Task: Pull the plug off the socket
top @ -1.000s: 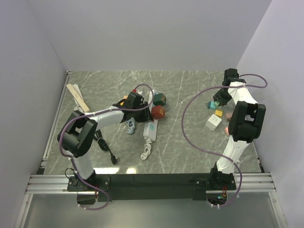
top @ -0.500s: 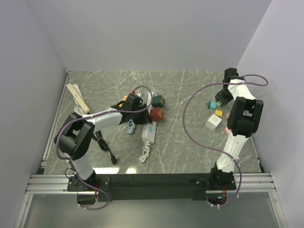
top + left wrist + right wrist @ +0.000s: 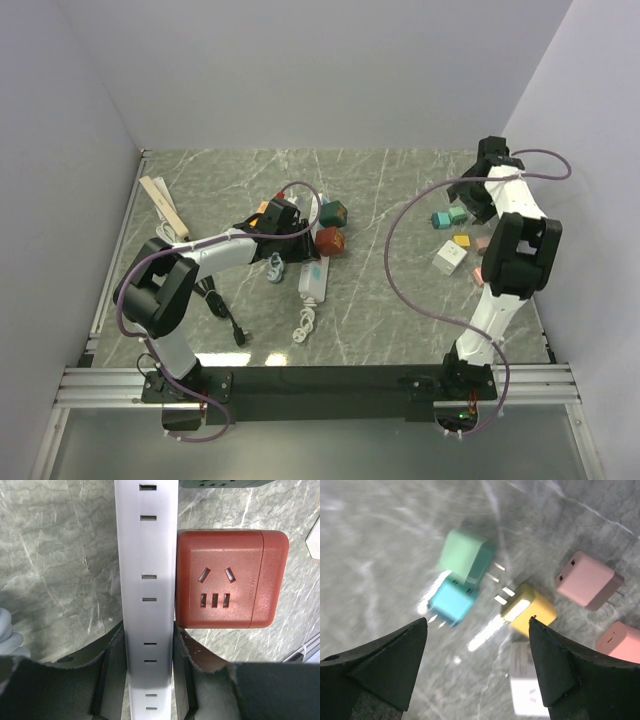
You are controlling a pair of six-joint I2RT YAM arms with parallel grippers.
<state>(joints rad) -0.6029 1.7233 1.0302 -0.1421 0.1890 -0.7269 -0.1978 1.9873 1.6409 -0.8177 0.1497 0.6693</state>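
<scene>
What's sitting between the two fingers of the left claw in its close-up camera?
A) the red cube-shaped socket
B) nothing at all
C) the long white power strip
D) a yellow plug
C: in the left wrist view the white power strip runs up between the fingers of the left gripper, while the red cube socket lies against the strip's right side, outside the fingers.
</scene>
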